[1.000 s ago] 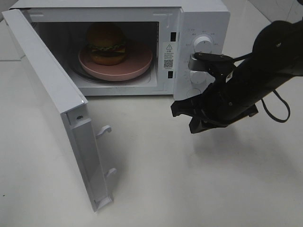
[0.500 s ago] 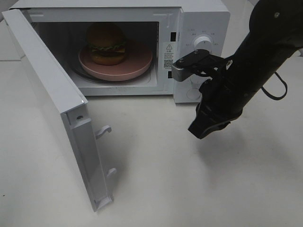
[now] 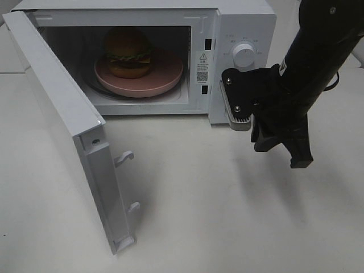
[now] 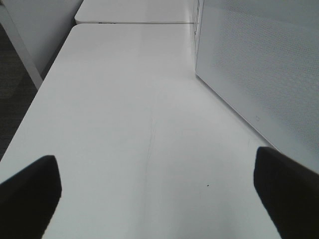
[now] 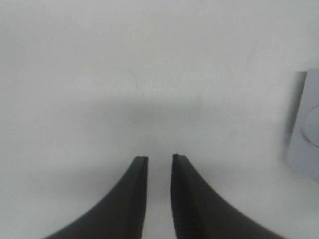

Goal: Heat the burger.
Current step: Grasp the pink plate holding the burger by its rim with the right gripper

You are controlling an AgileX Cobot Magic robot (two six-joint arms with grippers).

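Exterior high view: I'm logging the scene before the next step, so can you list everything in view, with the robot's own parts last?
microwave: one, white, at the back of the table, two dials on its right panel.
microwave door: one, white, swung open toward the left front.
pink plate: one, inside the cavity.
burger: one, golden-brown bun, on the plate's left part.
table: one, white.
right hand: one, black, before the dial panel, pointing down, narrow gap, empty.
left hand: one, black, wide open, seen in its wrist view only.

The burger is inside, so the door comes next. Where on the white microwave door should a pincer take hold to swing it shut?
Best near the free edge of the white microwave door, where the two latch hooks stick out, probably pushed from its outer face: it stands wide open, hinged at the oven's left, and shows no handle.
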